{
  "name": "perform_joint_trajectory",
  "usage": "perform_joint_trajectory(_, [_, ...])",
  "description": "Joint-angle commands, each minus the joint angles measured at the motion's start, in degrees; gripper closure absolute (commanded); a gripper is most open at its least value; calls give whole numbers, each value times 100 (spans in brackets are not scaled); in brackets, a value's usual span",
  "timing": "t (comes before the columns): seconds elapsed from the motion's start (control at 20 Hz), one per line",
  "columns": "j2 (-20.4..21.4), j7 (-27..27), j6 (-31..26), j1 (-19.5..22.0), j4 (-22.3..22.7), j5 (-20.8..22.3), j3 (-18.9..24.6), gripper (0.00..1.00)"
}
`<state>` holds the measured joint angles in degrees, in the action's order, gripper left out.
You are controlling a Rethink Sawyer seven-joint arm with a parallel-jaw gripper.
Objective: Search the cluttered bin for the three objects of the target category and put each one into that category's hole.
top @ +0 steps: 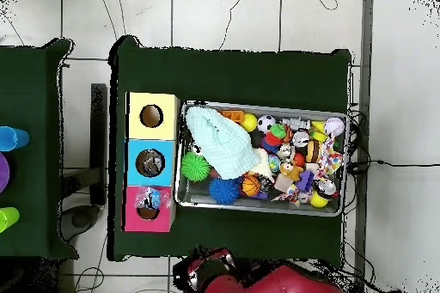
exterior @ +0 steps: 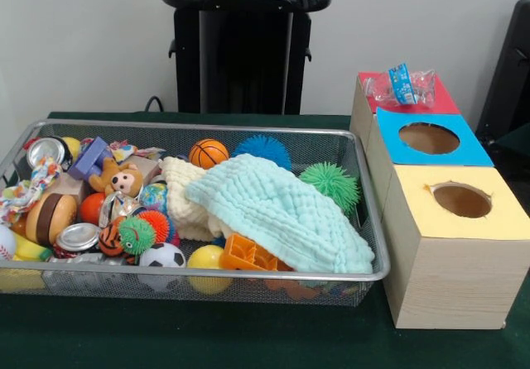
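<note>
A wire mesh bin (exterior: 374,212) (top: 262,106) on the green table is packed with clutter. A pale green cloth (exterior: 277,212) (top: 219,139) lies over its right half, partly on a cream cloth (exterior: 180,191). Around them I see a small basketball (exterior: 208,152) (top: 251,186), a blue spiky ball (exterior: 263,147) (top: 223,190), a green spiky ball (exterior: 331,184) (top: 195,167), a soccer ball (exterior: 162,256), a yellow ball (exterior: 205,258), an orange plastic piece (exterior: 244,253), tin cans (exterior: 77,237) and a plush monkey (exterior: 121,179). Beside the bin stand a yellow box (exterior: 497,216) (top: 151,98), a blue box (exterior: 468,150) (top: 150,146) and a red box (exterior: 439,100) (top: 148,193), each with a round hole. The gripper shows at the bottom of the overhead view.
A clear plastic wrapper (exterior: 402,86) with a blue label lies over the red box's hole. The red arm (top: 258,281) is folded back at its base. A second green table (top: 30,152) with coloured cups stands beside the boxes in the overhead view.
</note>
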<state>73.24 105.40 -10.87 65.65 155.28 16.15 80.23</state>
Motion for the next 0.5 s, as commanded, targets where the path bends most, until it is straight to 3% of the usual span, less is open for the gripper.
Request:
perform_joint_trajectory(0.05, [-248,166,201,-431,-131,507,-201,100])
perform_joint_trajectory(0.2, [-66,440,552,-803,-102,433,-351,100])
perform_joint_trajectory(0.5, [5,721,936,-1694,-159,409,-1075,100])
